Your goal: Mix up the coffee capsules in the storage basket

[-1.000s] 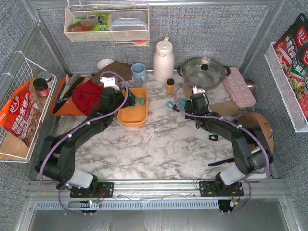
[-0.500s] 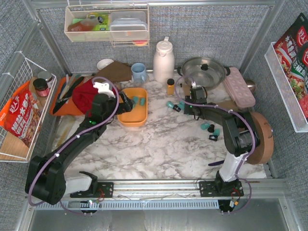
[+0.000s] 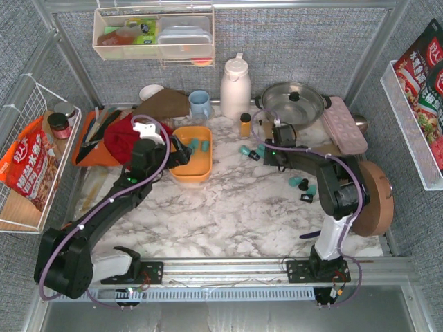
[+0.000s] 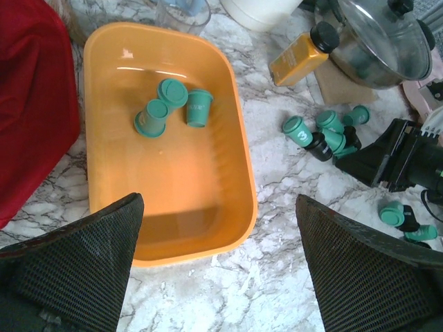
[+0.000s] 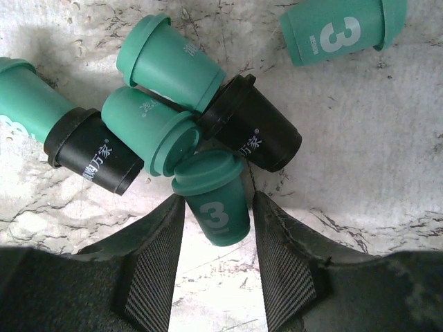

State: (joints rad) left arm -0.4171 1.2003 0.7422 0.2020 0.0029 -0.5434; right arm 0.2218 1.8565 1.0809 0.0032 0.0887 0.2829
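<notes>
Orange-yellow plastic, the storage basket [image 4: 243, 181] sits on the marble table [image 4: 277, 290] under my left gripper [image 4: 218, 204]. Its jaws stand wide apart above the basket's near end with nothing between them, and three teal coffee capsules [image 4: 169, 111] huddle together toward the far end. Further right, apart from the basket, my right gripper [image 5: 214, 199] is part open around a teal capsule marked 3 [image 5: 216, 211], a finger on each side, at the near edge of a cluster of teal and black capsules [image 5: 173, 117] lying on the marble.
</notes>
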